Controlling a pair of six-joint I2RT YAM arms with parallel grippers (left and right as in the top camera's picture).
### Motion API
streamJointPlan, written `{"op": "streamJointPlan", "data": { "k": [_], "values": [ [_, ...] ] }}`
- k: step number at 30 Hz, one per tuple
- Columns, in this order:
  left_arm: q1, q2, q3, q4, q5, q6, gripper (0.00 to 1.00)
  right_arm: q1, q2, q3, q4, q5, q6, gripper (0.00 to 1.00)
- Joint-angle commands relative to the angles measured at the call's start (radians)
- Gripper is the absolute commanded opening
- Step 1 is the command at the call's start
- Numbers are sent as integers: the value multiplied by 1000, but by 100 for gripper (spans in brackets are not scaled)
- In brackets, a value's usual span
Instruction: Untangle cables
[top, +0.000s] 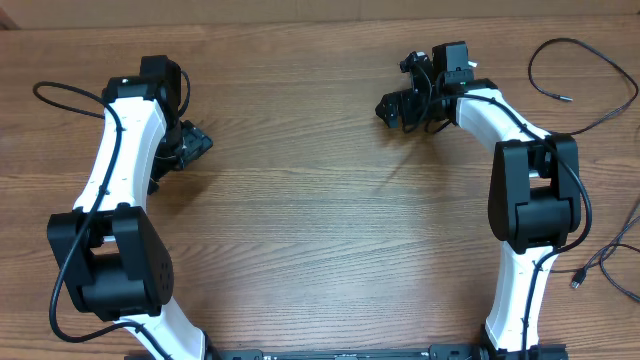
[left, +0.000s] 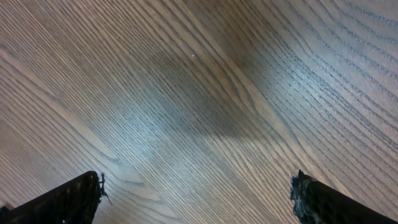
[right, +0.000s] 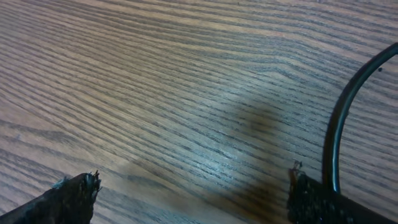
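Wood-grain tabletop (top: 300, 230), two white-and-black arms, nothing in either grip.

Nearest the bases, at rt edge: first cable (top: 600, 258), thin and black, lying slack. Plug (top: 577, 283) at its near end, pointing near-left. Long axis approx. diagonal, near-left to far-right, then off frame, so the rest not visible. Possibly two strands there; too small to tell.

Mid-table: bare wood betw. the arms.

Further back, left side: left gripper (top: 195, 143) raised over the table, jaws spread wide and empty, only grain showing betw. its fingers (left: 68, 202) in the left wrist view.

Further again, right of centre: right gripper (top: 392, 108), jaws likewise wide apart, holding nothing. Black cord (right: 339, 124) curving just beside one finger in the right wrist view; task cable or arm wiring, cannot tell.

Far rt corner: second cable (top: 590, 45), laid in an open loop, well apart from the right gripper. Small tip (top: 566, 99) turned inward, pointing right and slightly near. Loop's long axis approx. left-right.

Progress, as a judgement: both cables well apart, no crossing seen betw. them, so separation looks mostly done. Left to do, prob.: straightening the far loop and checking the near cable's off-frame stretch. Neither cable touched at present.
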Motion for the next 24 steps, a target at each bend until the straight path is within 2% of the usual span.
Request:
{"op": "streamJointPlan", "data": {
  "k": [1,8,18,24],
  "values": [
    [-7,-3,6,-2,1,19,100,-13,34,1,5,82,-4,100],
    [-7,-3,6,-2,1,19,99,-103,34,1,42,238,-9,100],
    [-7,-3,6,-2,1,19,100,-431,34,1,36,227,-26,100],
    [-7,-3,6,-2,1,19,100,-565,34,1,-30,-59,-31,100]
  ]
}}
